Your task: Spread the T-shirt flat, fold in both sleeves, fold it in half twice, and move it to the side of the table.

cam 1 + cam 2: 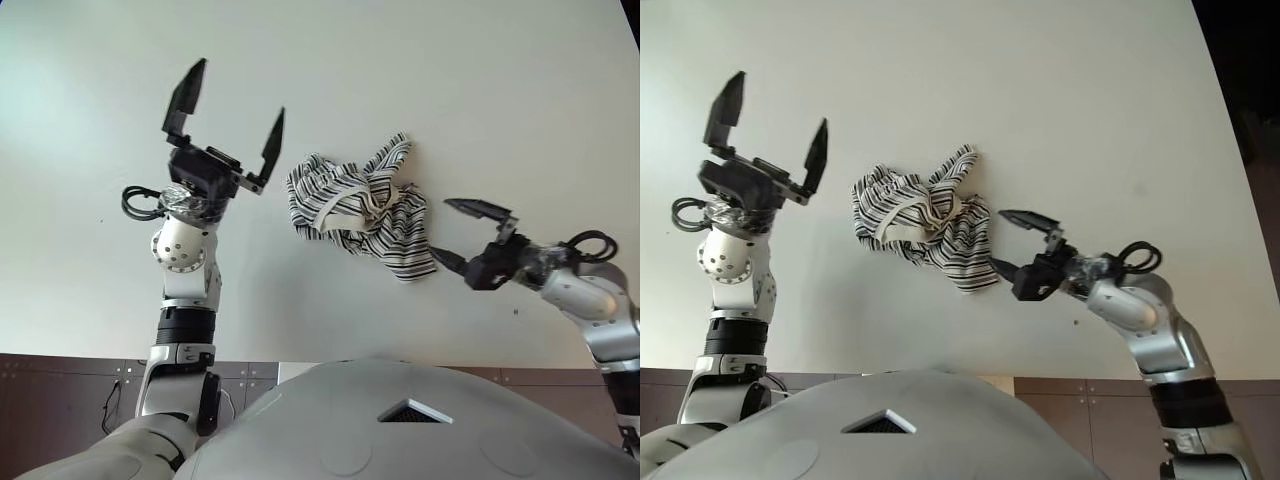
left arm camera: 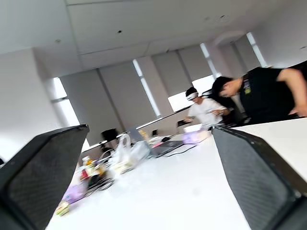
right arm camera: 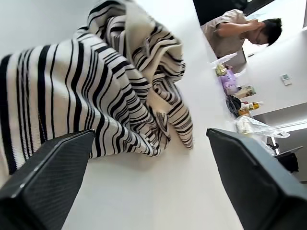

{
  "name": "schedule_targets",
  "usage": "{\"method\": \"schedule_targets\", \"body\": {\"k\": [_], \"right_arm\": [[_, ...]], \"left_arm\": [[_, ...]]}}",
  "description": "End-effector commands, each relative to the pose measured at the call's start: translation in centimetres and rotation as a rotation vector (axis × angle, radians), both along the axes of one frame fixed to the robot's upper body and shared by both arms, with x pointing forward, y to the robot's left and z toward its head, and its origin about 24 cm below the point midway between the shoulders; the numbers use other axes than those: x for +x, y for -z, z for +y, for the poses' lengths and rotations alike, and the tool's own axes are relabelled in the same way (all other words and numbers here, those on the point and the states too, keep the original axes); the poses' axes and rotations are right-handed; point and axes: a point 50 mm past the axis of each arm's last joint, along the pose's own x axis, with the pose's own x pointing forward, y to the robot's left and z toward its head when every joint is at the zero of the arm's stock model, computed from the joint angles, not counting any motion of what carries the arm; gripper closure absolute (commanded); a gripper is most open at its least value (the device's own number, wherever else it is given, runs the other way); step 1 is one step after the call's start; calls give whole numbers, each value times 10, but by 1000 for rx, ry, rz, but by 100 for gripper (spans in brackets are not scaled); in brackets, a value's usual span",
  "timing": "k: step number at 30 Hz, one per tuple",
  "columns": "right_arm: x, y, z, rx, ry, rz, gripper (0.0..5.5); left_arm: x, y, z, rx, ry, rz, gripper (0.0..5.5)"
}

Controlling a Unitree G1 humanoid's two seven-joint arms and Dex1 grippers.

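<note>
Tabletop [image 1: 480, 80], white and broad, spreads across most of what we see from the head.

Near its middle lies the T-shirt [image 1: 365, 205], striped black on white with a pale neckband. It is crumpled into a loose heap, folds twisted over one another. One striped corner trails toward the robot's side, another pokes up toward the far edge. No part of it is spread flat.

On the robot's left, we see the left gripper [image 1: 240, 87] raised above the table, just beside the heap's left edge. Its two dark fingers [image 2: 45, 177] are splayed wide into a V and point away from the robot. Nothing sits between them; through the gap the wrist camera looks across bare table to the room beyond.

On the robot's right, the right gripper [image 1: 440, 228] sits low, aimed at the shirt's near right corner. Its fingers [image 3: 254, 177] are likewise parted wide and hold nothing. The striped cloth lies directly ahead of the opening. The nearer fingertip is just beside the trailing hem, and we cannot tell whether it touches the cloth.

Far off at the table's distant end we make out a laptop [image 2: 165, 148] with some plastic bags [image 2: 125, 151] and small bottles around it, well apart from the shirt.
</note>
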Motion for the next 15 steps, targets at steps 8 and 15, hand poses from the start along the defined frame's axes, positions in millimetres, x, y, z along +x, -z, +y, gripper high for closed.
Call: {"method": "schedule_targets", "body": {"k": [8, 15], "right_arm": [[13, 34, -15, -343, -66, -12, 121], [13, 6, -79, -517, 87, -77, 121]], "left_arm": [[16, -6, 6, -85, -117, -25, 75], [21, -5, -2, -28, -90, -28, 75]]}}
